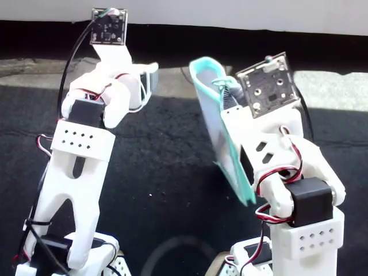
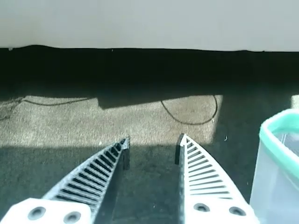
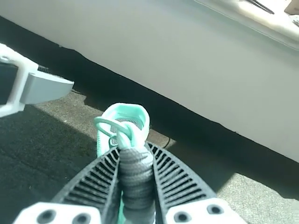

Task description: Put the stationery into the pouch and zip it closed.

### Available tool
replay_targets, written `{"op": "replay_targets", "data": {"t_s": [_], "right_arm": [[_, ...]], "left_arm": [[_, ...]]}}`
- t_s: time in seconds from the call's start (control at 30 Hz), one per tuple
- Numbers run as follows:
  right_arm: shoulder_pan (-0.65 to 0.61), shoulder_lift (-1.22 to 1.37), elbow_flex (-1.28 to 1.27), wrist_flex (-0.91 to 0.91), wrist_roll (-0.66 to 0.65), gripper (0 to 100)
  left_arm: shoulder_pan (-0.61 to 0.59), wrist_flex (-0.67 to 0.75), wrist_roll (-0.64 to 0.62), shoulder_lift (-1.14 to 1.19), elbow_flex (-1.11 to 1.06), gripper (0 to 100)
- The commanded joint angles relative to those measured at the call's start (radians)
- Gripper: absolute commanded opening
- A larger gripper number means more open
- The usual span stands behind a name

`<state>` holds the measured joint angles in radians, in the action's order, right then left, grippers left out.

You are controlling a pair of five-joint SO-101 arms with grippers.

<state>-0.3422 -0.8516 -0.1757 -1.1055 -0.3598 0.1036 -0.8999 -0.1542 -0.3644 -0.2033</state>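
A translucent pouch [image 1: 221,138] with mint-green trim hangs in the air, tilted, over the dark mat. My right gripper [image 3: 135,161] is shut on the pouch's grey zipper end [image 3: 135,175], with the mint pull loop [image 3: 112,128] just beyond the fingertips. In the high view the right gripper [image 1: 233,100] holds the pouch near its upper edge. My left gripper [image 2: 152,144] is open with nothing between its fingers, raised beside the pouch, whose mint rim [image 2: 275,140] shows at the side. The left gripper [image 1: 150,77] sits to the left of the pouch in the high view.
A dark mat [image 1: 167,167] covers the table, with a sunlit strip [image 2: 117,121] near the back. A thin black cable [image 2: 191,114] loops on that strip. A white wall [image 3: 187,60] stands behind the table.
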Motion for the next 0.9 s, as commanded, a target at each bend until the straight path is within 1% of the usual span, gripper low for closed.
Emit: {"op": "replay_targets", "data": {"t_s": [0.0,0.07,0.13,0.2,0.27,0.3,0.47,0.6,0.77,0.87], "right_arm": [[0.005,0.01,0.058,0.005,-0.043,0.7],[0.005,0.044,0.068,0.005,-0.055,0.7],[0.005,0.09,0.11,0.021,-0.055,0.7],[0.005,0.15,0.173,0.021,-0.052,0.7],[-0.005,0.216,0.248,0.018,-0.051,0.7],[-0.021,0.248,0.285,0.012,-0.051,0.7],[-0.087,0.383,0.509,-0.105,-0.055,0.7],[-0.088,0.498,0.662,-0.153,-0.055,0.7],[-0.088,0.664,0.691,-0.228,-0.054,0.7],[-0.094,0.719,0.702,-0.248,-0.051,0.7]], "left_arm": [[0.018,-0.095,-0.014,-0.042,0.035,18],[0.019,-0.207,-0.014,-0.056,0.07,18],[0.036,-0.282,-0.015,-0.074,0.104,18],[0.045,-0.325,-0.015,-0.094,0.124,18],[0.047,-0.333,-0.015,-0.107,0.134,18],[0.047,-0.327,-0.015,-0.11,0.134,18],[0.042,-0.192,-0.015,-0.105,0.125,18],[0.053,-0.169,-0.017,-0.105,0.128,18],[0.051,-0.16,-0.015,-0.104,0.11,18],[0.048,-0.071,-0.012,-0.104,0.047,18]]}}
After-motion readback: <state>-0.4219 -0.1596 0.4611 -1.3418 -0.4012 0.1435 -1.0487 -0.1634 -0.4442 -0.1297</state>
